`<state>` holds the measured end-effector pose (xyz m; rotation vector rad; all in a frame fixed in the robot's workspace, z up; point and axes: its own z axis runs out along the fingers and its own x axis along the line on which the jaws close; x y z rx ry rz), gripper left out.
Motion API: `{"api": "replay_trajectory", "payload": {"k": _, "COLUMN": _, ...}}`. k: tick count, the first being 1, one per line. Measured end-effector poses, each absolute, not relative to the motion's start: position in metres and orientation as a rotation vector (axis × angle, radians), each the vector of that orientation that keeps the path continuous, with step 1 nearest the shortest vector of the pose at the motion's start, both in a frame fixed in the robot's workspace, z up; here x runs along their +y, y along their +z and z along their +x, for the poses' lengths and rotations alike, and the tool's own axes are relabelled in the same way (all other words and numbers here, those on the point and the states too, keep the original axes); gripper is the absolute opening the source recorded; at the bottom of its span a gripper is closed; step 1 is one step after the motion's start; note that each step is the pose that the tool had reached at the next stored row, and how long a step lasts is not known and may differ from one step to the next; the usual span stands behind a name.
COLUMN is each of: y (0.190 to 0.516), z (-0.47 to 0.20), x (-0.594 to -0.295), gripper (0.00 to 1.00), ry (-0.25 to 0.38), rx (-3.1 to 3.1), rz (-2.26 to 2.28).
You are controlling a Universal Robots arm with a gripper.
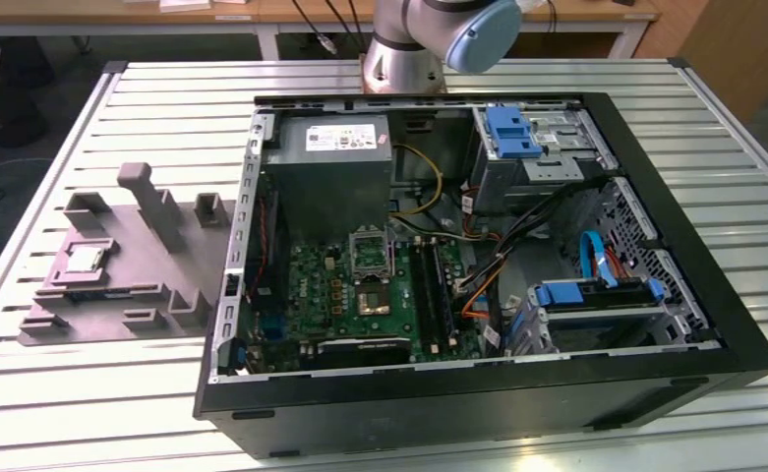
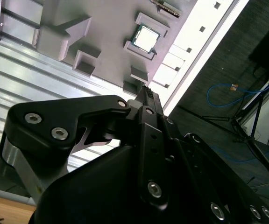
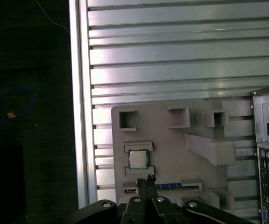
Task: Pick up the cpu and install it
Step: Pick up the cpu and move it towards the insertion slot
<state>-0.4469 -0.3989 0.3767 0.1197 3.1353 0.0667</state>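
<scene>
Nothing done yet: cpu point(image 3: 138, 159) lies in its tray point(image 3: 172, 154) slot just beyond the gripper point(image 3: 148, 179), untouched; fingertips pressed together, holding nothing; pick-up and install both left.

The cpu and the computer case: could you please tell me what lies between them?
In the exterior view, the grey holder's raised blocks stand between cpu and case.

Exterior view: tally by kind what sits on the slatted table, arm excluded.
cpu: 1
grey fixture tray: 1
open PC case: 1
memory stick: 1
Total: 4
</scene>
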Motion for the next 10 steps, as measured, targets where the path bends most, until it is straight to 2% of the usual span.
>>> {"api": "replay_trajectory", "payload": {"k": 5, "y": 0.3767, "z": -0.447, "x": -0.3989, "gripper": 0.11, "ry": 0.067, "rx": 3.135, "rz": 0.12}}
{"api": "replay_trajectory", "payload": {"k": 6, "y": 0.3767, "z": -0.447, "x": -0.3989, "gripper": 0.16, "ry": 0.067, "rx": 3.135, "rz": 0.12}}
{"api": "replay_trajectory", "payload": {"k": 7, "y": 0.3767, "z": -0.447, "x": -0.3989, "gripper": 0.16, "ry": 0.067, "rx": 3.135, "rz": 0.12}}
{"api": "replay_trajectory", "payload": {"k": 10, "y": 0.3767, "z": -0.4471, "x": -0.3989, "gripper": 0.35, "ry": 0.067, "rx": 3.135, "rz": 0.12}}
